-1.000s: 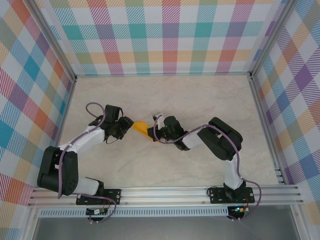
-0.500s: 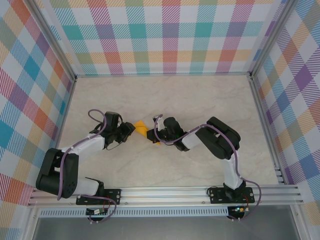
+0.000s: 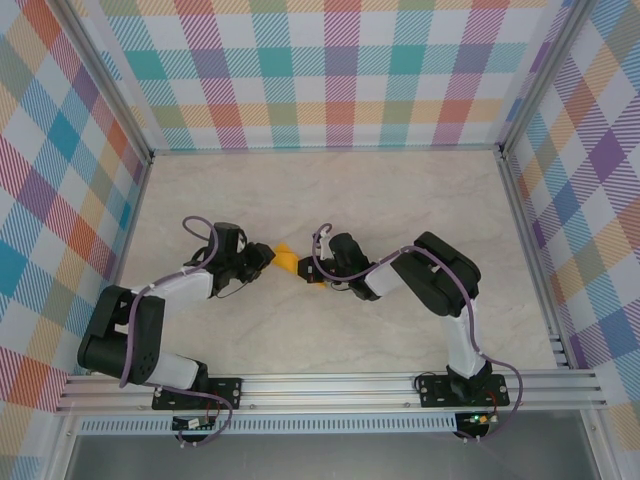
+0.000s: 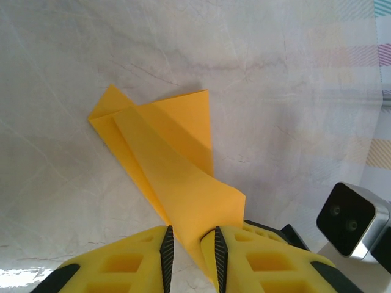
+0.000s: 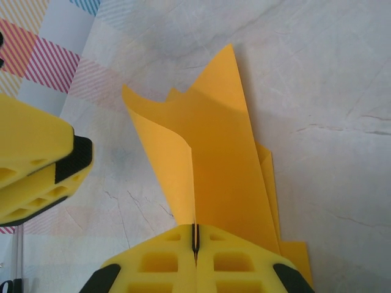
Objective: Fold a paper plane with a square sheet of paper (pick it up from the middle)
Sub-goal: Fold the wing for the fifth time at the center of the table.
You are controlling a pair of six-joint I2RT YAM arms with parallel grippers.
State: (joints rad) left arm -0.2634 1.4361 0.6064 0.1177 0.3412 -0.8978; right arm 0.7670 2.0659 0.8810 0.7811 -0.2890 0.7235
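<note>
The sheet of paper is placed on the table, between the left gripper and the right gripper. The left gripper's fingers are part open and hold nothing, the paper being spread on the table ahead of them. One end is pinched between the right gripper's fingers, with the left gripper to their left.

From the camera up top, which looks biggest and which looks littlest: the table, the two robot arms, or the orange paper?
1. The table.
2. The left arm and the right arm. They look about alike, so I won't rank them.
3. The orange paper, by far the smallest.
</note>
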